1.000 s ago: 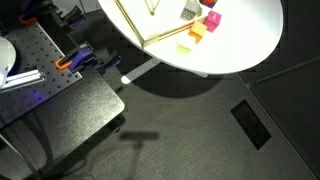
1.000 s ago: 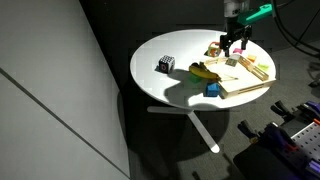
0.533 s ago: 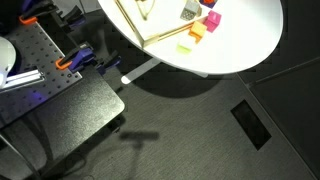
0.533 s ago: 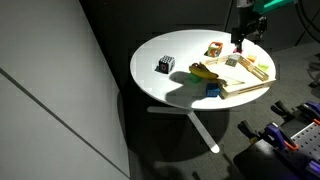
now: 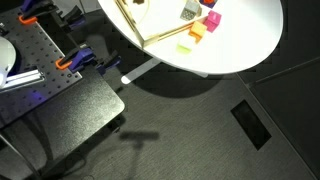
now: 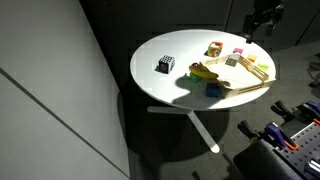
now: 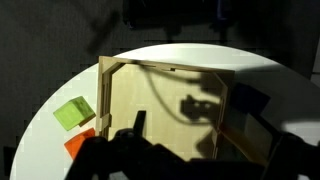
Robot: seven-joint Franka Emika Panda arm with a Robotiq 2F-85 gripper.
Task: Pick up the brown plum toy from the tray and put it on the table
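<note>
The round white table [image 6: 165, 90] carries the pale tray with its tan rim [image 6: 247, 88] on its right side; the tray's corner also shows in an exterior view [image 5: 148, 38]. My gripper [image 6: 255, 22] hangs high above the far edge of the tray, touching nothing. In the wrist view the tray [image 7: 150, 110] lies below with my shadow on it, and my dark fingers [image 7: 200, 138] stand wide apart with nothing between them. A dark lump [image 7: 250, 100] sits just right of the tray's rim; I cannot tell whether it is the brown plum toy.
Several small toys are on the table: a black-and-white cube [image 6: 165, 64], a yellow toy [image 6: 203, 72], a blue block [image 6: 212, 89], an orange-brown toy [image 6: 214, 48]. Green [image 7: 72, 113] and orange [image 7: 80, 146] blocks lie left of the tray. A grey perforated plate [image 5: 40, 60] stands beside the table.
The gripper has risen from high above the tray and moved up and back, away from the table. The toys on the table have not moved.
</note>
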